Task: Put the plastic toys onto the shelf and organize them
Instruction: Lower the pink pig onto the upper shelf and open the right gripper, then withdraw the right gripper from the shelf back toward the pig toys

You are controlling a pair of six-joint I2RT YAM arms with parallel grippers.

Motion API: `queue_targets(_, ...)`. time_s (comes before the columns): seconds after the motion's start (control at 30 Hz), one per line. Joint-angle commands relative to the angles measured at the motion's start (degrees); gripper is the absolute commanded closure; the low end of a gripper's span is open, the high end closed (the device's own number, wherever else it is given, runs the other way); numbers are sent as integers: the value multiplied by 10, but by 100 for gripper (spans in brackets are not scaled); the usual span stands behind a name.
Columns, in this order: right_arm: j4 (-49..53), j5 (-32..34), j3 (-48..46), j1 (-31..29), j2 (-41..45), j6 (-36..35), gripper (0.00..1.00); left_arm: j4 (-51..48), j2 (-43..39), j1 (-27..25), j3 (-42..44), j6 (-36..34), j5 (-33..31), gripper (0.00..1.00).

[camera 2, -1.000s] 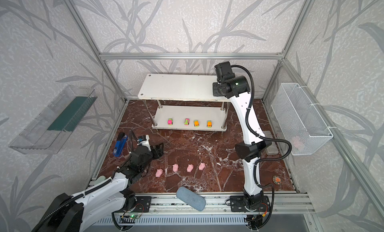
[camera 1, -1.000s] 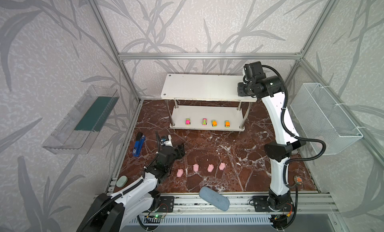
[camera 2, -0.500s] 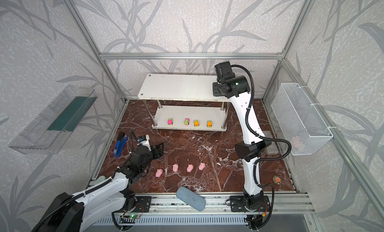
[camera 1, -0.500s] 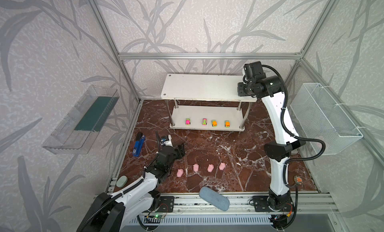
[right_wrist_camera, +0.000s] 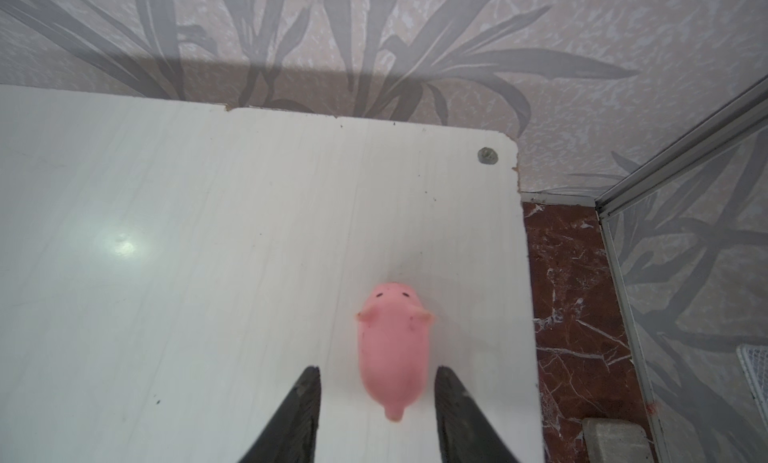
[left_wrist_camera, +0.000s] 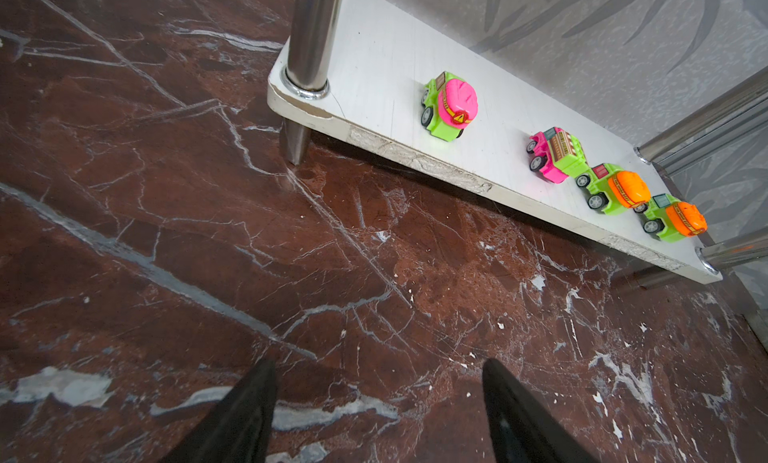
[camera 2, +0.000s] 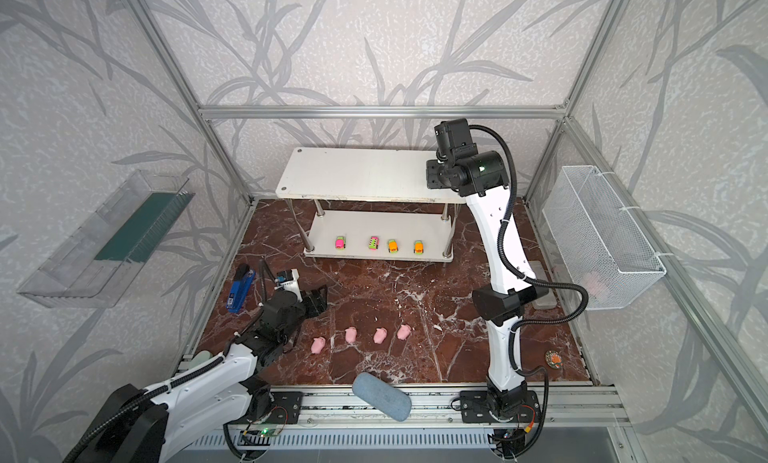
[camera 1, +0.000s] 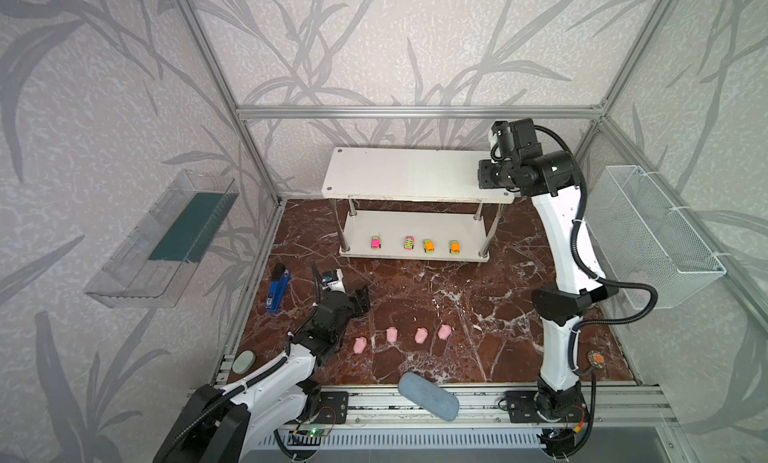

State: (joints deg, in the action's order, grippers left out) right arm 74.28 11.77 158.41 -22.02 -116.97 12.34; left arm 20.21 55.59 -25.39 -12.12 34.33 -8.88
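The white two-tier shelf [camera 1: 407, 174] [camera 2: 357, 174] stands at the back. Several toy cars, the leftmost pink-and-green [camera 1: 375, 243] [left_wrist_camera: 451, 105], line the front of its lower board. Several pink pigs [camera 1: 391, 334] [camera 2: 350, 334] lie in a row on the marble floor. In the right wrist view another pig [right_wrist_camera: 392, 344] lies on the top board near its right end. My right gripper [right_wrist_camera: 376, 369] is open, a finger on each side of the pig with gaps between. The wrist hides that pig in both top views. My left gripper [left_wrist_camera: 378, 361] [camera 1: 361, 299] is open and empty above the floor, left of the pigs.
A blue stapler [camera 1: 276, 288] lies by the left wall. A grey-blue pouch [camera 1: 428, 396] rests on the front rail. A clear tray [camera 1: 162, 240] hangs on the left wall and a wire basket [camera 1: 652, 236] on the right. A small round orange item [camera 1: 595, 359] lies front right.
My right gripper's jaws have spread apart and let go of the pig on the top board. My right arm has shifted slightly to the right; my left arm has not visibly moved.
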Motion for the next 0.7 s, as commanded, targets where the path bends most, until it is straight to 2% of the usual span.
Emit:
queue_targets(0.0,-26,-23,-13,1,71,-3,54,8,-1,4,2,5,-2,24)
queue_targets(0.13,-86,-23,-133,-13,175,-19,54,11,4,3,1,6,-1,24)
queue_targets(0.4,-275,24,-566,-123,473,-56,52,12,6,4,-3,5,1,24)
queue_targets(0.53,-320,33,-783,-180,612,-7,52,4,-6,4,-4,-4,-1,24)
queue_targets(0.67,-296,83,-925,-240,695,78,51,-8,-17,4,-4,-12,-11,24)
